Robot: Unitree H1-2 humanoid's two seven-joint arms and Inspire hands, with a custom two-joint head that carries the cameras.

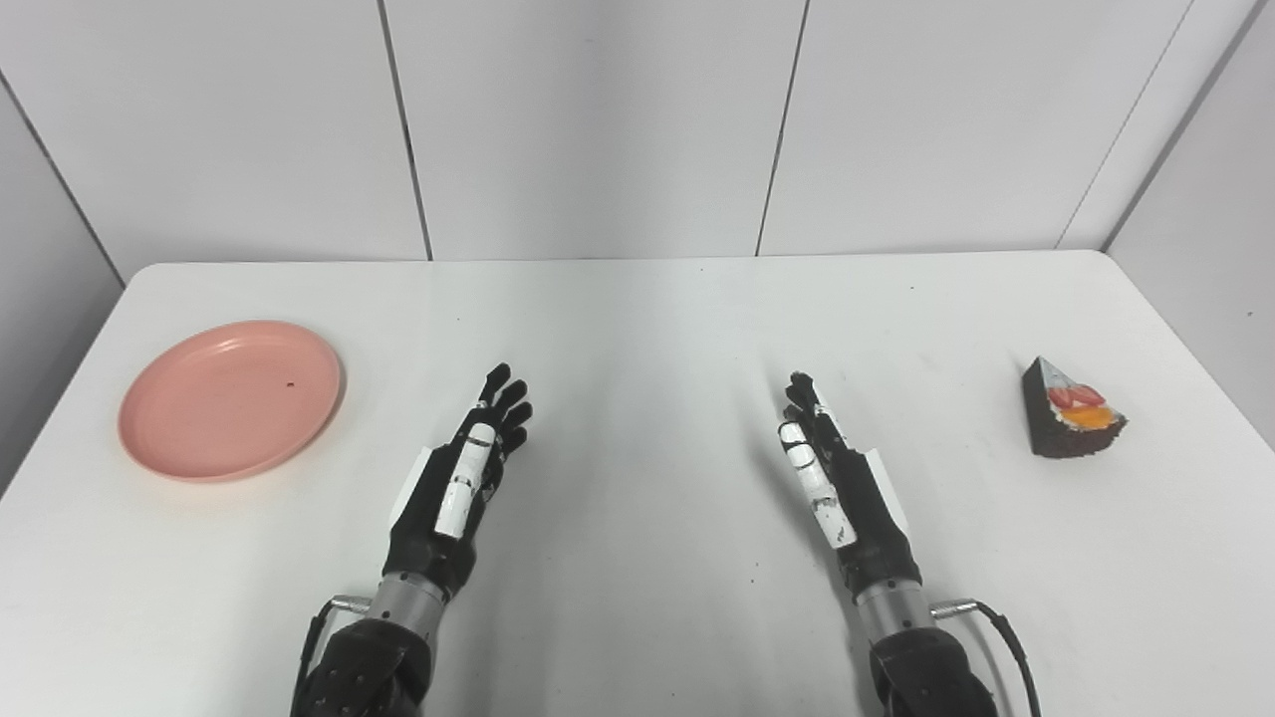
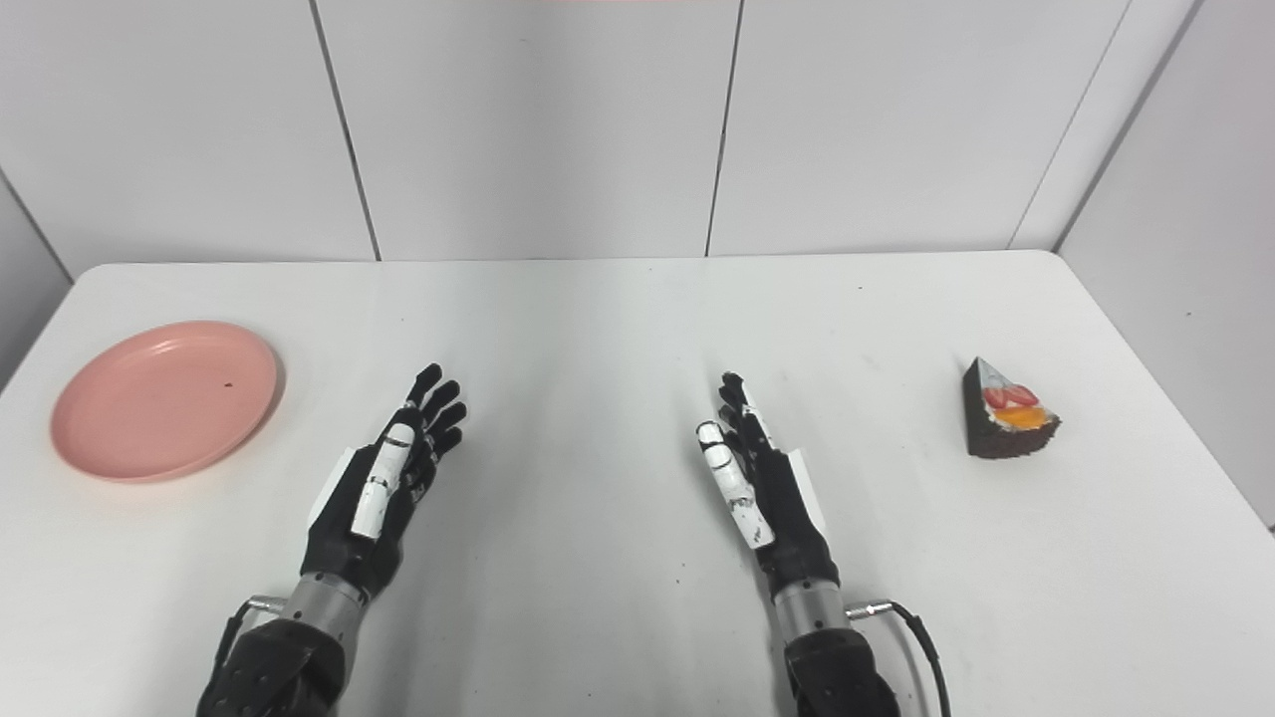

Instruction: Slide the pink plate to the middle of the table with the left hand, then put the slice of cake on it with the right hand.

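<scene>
Hands over the white desk (image 1: 637,319), both empty: left hand (image 1: 460,478) and right hand (image 1: 832,478), fingers (image 1: 503,398) stretched forward, slightly spread. Pink plate (image 1: 231,398) sits well left of the left fingers; slice of cake (image 1: 1071,410) well right of the right fingers.
</scene>
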